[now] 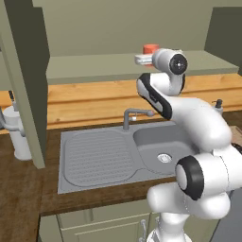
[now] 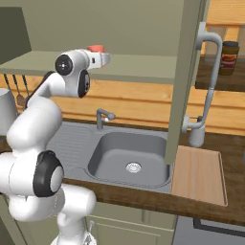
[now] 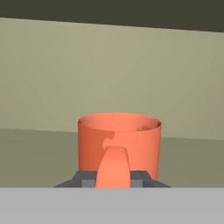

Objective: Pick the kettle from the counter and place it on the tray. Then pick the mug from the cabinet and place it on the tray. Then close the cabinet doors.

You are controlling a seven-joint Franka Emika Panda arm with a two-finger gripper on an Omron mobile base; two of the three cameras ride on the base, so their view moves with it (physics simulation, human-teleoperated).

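The orange-red mug (image 1: 151, 48) (image 2: 96, 48) stands on the pale green shelf of the cabinet (image 1: 94, 66) (image 2: 139, 67). My arm reaches up into the cabinet, and the gripper (image 1: 142, 59) (image 2: 103, 58) (image 3: 113, 178) is level with the mug. In the hand view the mug (image 3: 118, 138) is right in front, and its side handle sits between the dark fingers, which are shut on it. The tan wooden tray (image 2: 198, 174) lies bare on the counter (image 2: 143, 194) right of the sink. Both cabinet doors (image 1: 28, 80) (image 2: 186, 76) stand open. The kettle is out of view.
The grey sink (image 1: 160, 146) (image 2: 129, 155) with its faucet (image 1: 132, 116) (image 2: 101, 117) and ribbed drainboard (image 1: 94, 156) lies below the arm. A soap dispenser (image 1: 218, 105) stands behind the tray. A dark jar (image 2: 229, 57) sits beyond the right door. The door handles (image 2: 208, 81) jut out.
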